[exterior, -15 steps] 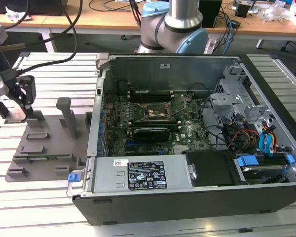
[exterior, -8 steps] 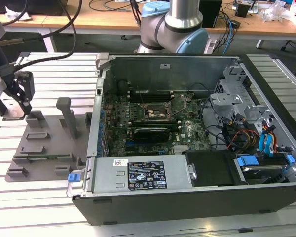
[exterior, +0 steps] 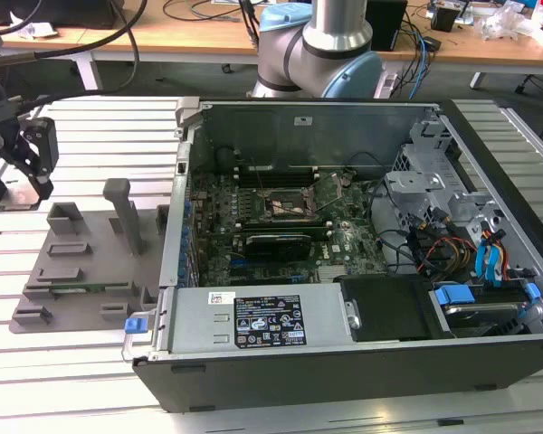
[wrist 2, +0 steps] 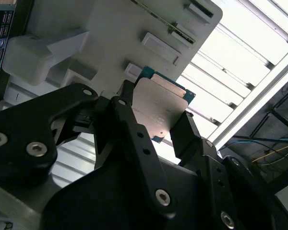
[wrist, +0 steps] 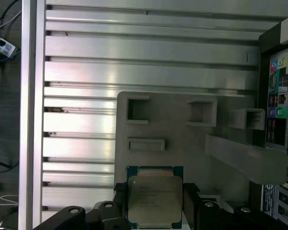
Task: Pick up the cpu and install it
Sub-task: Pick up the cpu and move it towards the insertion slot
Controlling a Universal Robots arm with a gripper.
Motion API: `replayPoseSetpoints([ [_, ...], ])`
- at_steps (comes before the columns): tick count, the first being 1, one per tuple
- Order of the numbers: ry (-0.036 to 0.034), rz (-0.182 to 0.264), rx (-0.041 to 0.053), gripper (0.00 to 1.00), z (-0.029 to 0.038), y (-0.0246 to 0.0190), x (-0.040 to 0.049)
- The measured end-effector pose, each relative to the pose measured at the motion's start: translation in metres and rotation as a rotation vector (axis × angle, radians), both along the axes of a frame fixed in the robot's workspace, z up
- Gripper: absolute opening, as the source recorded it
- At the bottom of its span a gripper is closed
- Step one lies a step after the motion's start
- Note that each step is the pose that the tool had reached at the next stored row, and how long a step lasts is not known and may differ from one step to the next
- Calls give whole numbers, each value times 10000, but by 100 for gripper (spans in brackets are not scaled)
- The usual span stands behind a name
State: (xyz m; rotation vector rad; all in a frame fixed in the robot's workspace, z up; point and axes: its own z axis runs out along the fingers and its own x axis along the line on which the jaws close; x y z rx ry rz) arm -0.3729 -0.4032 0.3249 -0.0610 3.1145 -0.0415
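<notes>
Silver-grey and square, the cpu [wrist: 154, 199] sits directly between the two black fingers [wrist: 189, 191] of the tool [wrist: 154, 189], its metal top facing up and a thin green rim showing round it. In both wrist views each finger meets one of two opposite edges with no gap to be seen, so the tool [wrist 2: 156, 109] is clenched on the cpu [wrist 2: 161, 108]. The chip is held in the air near one corner of the grey holder tray [wrist: 182, 124], which lies on the slatted metal tabletop [wrist: 134, 72]. In the exterior view the tool [exterior: 32, 158] is raised beside the tray's [exterior: 81, 271] far corner at the exterior view's left, well apart from the open computer case [exterior: 344, 380] and its socket [exterior: 285, 206]
</notes>
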Motion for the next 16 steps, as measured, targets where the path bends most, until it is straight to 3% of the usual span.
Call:
replayPoseSetpoints([
  [4,1,0,0,55,90,9,0],
  [12,-1,-1,1,55,186,23,0],
  [16,1,0,0,55,246,62,0],
])
